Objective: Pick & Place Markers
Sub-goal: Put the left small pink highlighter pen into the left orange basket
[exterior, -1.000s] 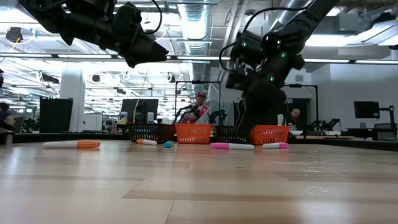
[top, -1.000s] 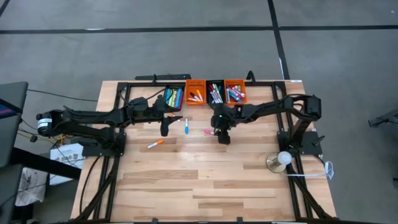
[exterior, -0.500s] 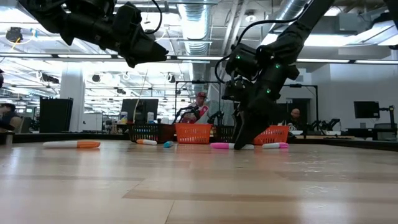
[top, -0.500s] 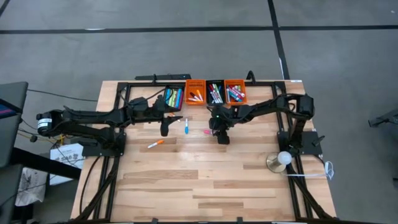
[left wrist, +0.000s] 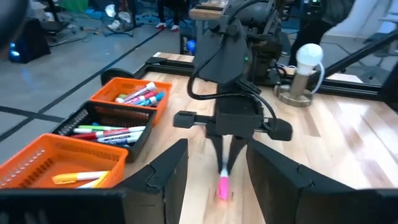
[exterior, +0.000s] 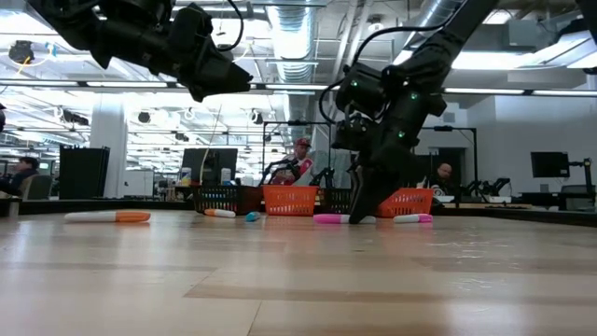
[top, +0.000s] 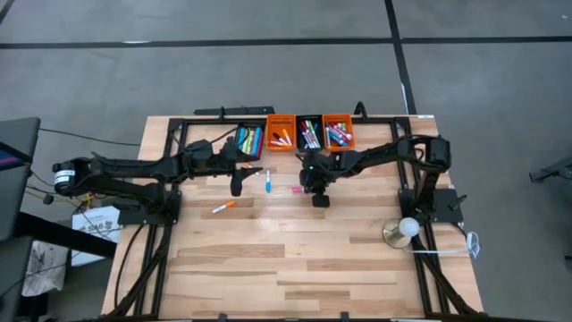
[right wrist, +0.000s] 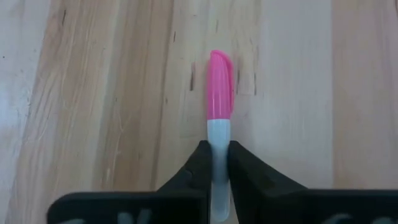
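A pink marker with a pink cap and a white barrel lies flat on the wooden table, toward its far middle. My right gripper has come down on the marker and is shut on it; the low view shows that gripper with its tips at the table. My left gripper hangs open above the table to the left, and nothing is between its fingers. A blue marker and an orange marker lie loose on the table. My right gripper pinches the pink marker's white barrel, just behind the pink cap, between its two fingers. The fingers slant steeply down from the table's right side, one on each long side of the barrel. The marker lies flat on the table.
Four small bins stand in a row at the far edge: black, orange, black and orange, each with markers inside. A second pink marker lies near my right gripper. A lamp stands at the right.
My right gripper has sunk the last bit to the table and shut on the pink marker's white barrel. The marker lies where it was.
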You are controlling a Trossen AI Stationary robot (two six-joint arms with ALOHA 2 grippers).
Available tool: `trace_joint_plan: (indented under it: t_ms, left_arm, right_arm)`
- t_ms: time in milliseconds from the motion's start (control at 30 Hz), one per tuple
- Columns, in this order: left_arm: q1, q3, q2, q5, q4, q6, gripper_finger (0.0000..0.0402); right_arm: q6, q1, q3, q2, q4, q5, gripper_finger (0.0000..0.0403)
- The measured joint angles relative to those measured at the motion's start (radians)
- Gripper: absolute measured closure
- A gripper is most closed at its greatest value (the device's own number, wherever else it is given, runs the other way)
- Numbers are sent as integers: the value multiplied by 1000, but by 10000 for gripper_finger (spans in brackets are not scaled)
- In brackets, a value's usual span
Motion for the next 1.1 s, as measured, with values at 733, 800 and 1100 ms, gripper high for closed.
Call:
trace_joint_plan:
  t_ms: [733,800,1100]
  left_arm:
    - [0,0,183,77,151,117,242]
    - [0,0,183,77,149,117,242]
    - [0,0,184,77,139,102,242]
  right_arm:
    - [-47,108,234,1,-116,-7,370]
    - [-56,118,267,1,-149,-7,379]
    - [-110,152,437,0,-361,1,365]
